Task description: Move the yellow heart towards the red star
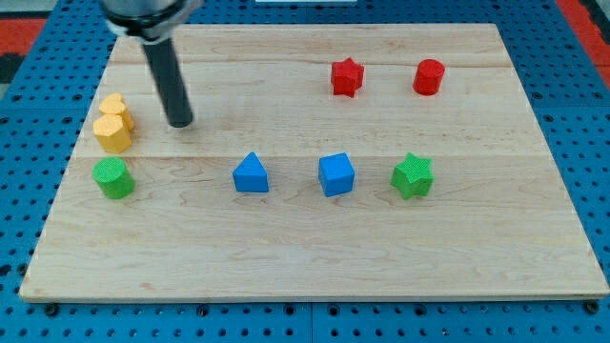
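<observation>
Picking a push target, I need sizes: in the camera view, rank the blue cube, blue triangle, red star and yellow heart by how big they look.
1. blue cube
2. blue triangle, close behind
3. red star
4. yellow heart, partly hidden by the yellow block in front

The star and heart lie farther up the board, so distance may shrink them. My tip sits right of the heart.

A pale wooden board (315, 257) lies on a blue pegboard surface (572, 86), seemingly evenly lit.

Blocks: two yellow (113, 123), two red (347, 77), two blue (251, 174), two green (112, 178).
</observation>
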{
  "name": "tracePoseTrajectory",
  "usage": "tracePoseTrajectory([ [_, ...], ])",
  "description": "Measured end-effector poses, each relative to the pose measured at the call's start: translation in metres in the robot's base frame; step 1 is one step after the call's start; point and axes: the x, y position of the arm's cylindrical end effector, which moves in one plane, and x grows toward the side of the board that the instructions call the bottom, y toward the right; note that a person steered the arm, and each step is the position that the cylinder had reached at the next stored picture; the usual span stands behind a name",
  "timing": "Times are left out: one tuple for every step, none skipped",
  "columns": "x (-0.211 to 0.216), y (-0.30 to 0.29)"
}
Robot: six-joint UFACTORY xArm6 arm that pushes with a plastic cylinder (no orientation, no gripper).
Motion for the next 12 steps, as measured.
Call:
tracePoseTrajectory([
  [0.005,-0.009],
  [0.023,-0.027],
  [0.037,-0.091],
  [0.026,-0.114],
  [0.006,-0.118],
  [0.002,-0.117],
  [0.002,-0.112],
  [-0.001,-0.078],
  [-0.02,-0.022],
  [-0.031,0.041],
  [-0.021,0.028],
  [-0.054,0.035],
])
